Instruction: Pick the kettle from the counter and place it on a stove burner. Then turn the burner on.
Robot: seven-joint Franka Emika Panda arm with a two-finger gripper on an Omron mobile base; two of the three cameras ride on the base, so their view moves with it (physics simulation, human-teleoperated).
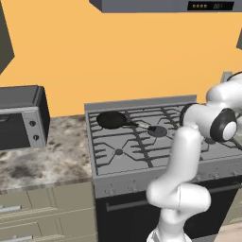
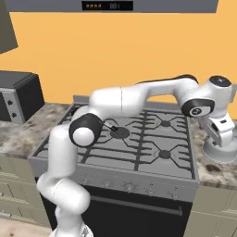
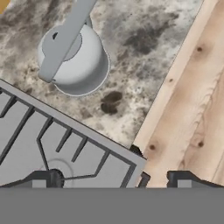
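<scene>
kettle (image 3: 75, 61) on counter (image 3: 144, 57), well ahead of open gripper (image 3: 116, 179)

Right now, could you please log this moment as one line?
phase: approach | hand: open, empty | kettle: on counter beside stove | burner: bare

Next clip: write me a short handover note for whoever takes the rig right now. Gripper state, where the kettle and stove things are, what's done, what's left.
Gripper: open, holding nothing, hovering above the stove's right edge.
Kettle: upright on the counter right of the stove, untouched, handle angled over the lid.
Stove burners: a black frying pan sits on the rear left one; the front right burner is bare and nearest the kettle.
Done: the arm has been brought near the kettle.
Left: grasp the kettle, set it on a bare burner, turn that burner's knob.
</scene>
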